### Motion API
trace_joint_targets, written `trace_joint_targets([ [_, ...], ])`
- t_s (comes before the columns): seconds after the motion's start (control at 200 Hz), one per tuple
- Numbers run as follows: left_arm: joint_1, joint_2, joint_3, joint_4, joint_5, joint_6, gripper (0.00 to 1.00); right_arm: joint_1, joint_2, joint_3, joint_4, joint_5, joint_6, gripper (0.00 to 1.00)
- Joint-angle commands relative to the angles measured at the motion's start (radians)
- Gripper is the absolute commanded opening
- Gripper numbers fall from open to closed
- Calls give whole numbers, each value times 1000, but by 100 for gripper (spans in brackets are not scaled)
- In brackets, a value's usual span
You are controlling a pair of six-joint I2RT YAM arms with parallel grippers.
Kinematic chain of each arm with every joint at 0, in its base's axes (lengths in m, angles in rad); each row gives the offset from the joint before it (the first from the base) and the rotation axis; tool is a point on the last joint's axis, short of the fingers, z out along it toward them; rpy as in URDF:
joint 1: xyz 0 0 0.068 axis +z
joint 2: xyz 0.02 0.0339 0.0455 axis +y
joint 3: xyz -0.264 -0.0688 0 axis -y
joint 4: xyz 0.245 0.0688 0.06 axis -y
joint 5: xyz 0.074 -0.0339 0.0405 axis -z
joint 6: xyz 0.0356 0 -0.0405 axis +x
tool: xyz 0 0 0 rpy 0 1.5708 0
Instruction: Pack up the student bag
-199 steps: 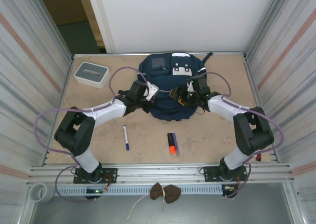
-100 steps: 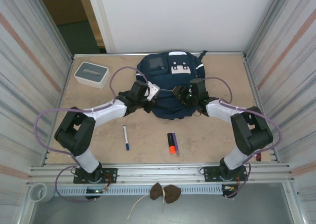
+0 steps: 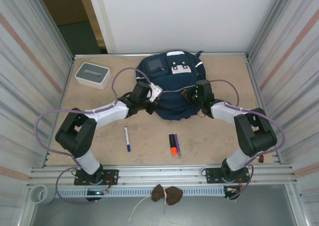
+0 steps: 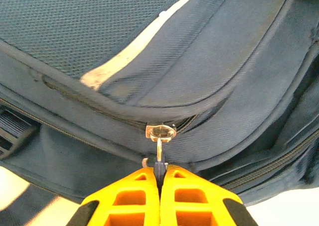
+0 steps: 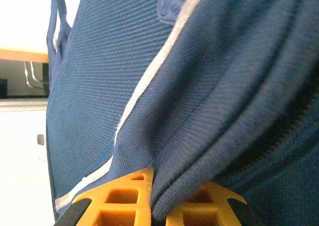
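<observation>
The student bag (image 3: 172, 86), a large navy blue fabric backpack with thin light stripes, white patches and a grey front square, lies flat at the 12 o'clock end of the tan tabletop (image 3: 209, 141). It looks soft and slumped, with no stiff frame. The cloth folds under a pinch, so I judge it will sag and drag rather than move as one piece. One hand would need to anchor it while the other works. The best holds are probably the small metal zipper pull (image 4: 160, 135) and the thick piped seams. The woven panels look too slack for a firm grip.

The yellow-fingered left hand (image 4: 159, 172) is closed tight on the pull's tab, at about 8 o'clock on the bag. Its arm reaches in from 7 o'clock, forearm low over the tabletop. The right hand (image 5: 158, 186) is nipped narrow on a ridge of the bag's fabric at about 4 o'clock, its arm coming from 5 o'clock with the elbow bent.

Further out, a slim white pen with a blue cap (image 3: 127, 138), a short black marker with an orange end and a purple pen lie toward 6 o'clock, between the arms and apart from the bag. A small white-and-grey box (image 3: 92, 74) sits at 10 o'clock.
</observation>
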Motion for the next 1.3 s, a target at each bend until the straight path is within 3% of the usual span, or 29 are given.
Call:
trace_joint_targets([
  [0.0,41,-45,-13,-21,-72,12,0,-56,-50,-17,-28,69,-86,3],
  [0.255,136,0,16,-29,-67,-28,0,-141,-85,26,-153,-62,-237,0],
  [0.516,162,54,76,-49,-63,-22,6,-180,-62,84,-184,-218,-273,0],
  [0.676,162,11,55,-30,-26,-21,17,-176,-53,93,-134,-285,-228,0],
  [0.937,165,-87,35,-38,-81,52,41,-171,-81,144,-133,-342,-200,0],
  [1.077,161,-134,18,-4,62,100,54,-164,-92,159,-128,-362,-176,0],
  [1.157,130,-153,0,49,105,151,63,-155,-93,174,-128,-374,-165,1],
  [1.297,26,-130,23,91,62,302,80,-130,-93,202,-126,-381,-146,1],
])
